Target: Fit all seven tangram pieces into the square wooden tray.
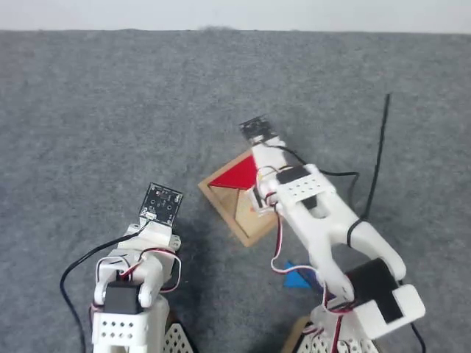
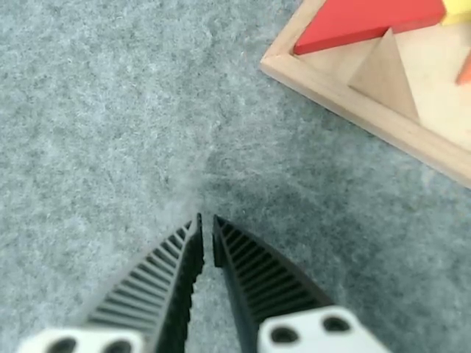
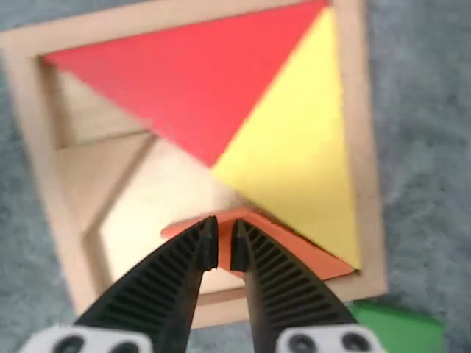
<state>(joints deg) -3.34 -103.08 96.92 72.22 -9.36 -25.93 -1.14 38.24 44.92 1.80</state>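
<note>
High view: the square wooden tray point(image 1: 234, 219) sits diamond-wise, 1 corner toward the arms; a blue piece point(image 1: 298, 278) lies outside.

Left wrist view: left gripper point(image 2: 207, 224) clenched, empty, over felt point(image 2: 96, 110).

Right wrist view: right gripper point(image 3: 219, 228) clenched above the orange piece point(image 3: 294, 250) — red triangle point(image 3: 199, 81) and yellow triangle point(image 3: 294, 154) point apexes at the tray's centre.

Looks like a robotics lab bench, folks. A grey felt mat point(image 1: 110, 95) covers the whole table and runs up to a pale strip of wall point(image 1: 235, 15) at twelve o'clock. Two white plastic arms are mounted here, the left arm point(image 1: 125, 323) at seven o'clock and the right arm point(image 1: 331, 220) at five o'clock. Both have loose red and black wires and a bare circuit board point(image 1: 162, 204) on the wrist. A black cable point(image 1: 380, 154) trails off at three o'clock. There's a perforated base plate point(image 1: 176, 342) at six o'clock. Dead centre sits a wooden tray point(image 1: 246, 235) of coloured puzzle pieces. It's a test rig.
</note>
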